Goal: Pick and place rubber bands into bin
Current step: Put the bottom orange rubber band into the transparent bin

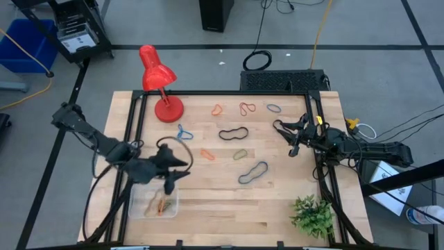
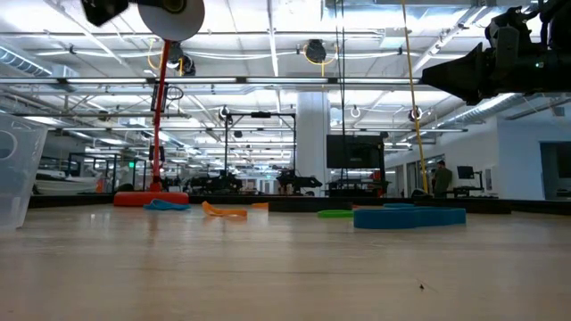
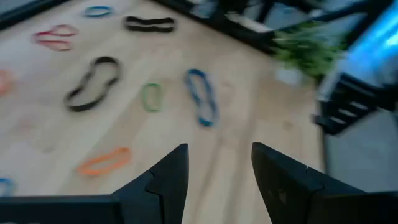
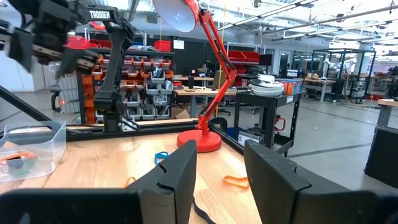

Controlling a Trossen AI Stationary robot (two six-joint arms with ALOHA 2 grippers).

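Near the front left corner of the table you have the clear plastic bin (image 1: pixel 154 203), and it already holds a small clump of rubber bands, orange and green among them (image 1: pixel 162 206). Your left gripper (image 1: pixel 182 167) hangs just above and beside the bin's far edge, fingers spread and holding nothing, as the left wrist view shows plainly. Your right gripper (image 1: pixel 288 139) waits by the table's right rail, its jaws also apart and empty. Most of the job is left, I judge: scattered over the middle of the wooden table (image 1: pixel 229 208) lie a black band (image 1: pixel 234 133), a long blue band (image 1: pixel 253 173), a green one (image 1: pixel 240 154), an orange one (image 1: pixel 207 154), a small blue one (image 1: pixel 184 132) near the red desk lamp (image 1: pixel 158 83), and along the far side an orange one (image 1: pixel 217 110), a red one (image 1: pixel 248 108) and a further blue one (image 1: pixel 273 108). None of these touches the bin or either gripper. From where your left arm sits, the orange and small blue bands look the nearest candidates.
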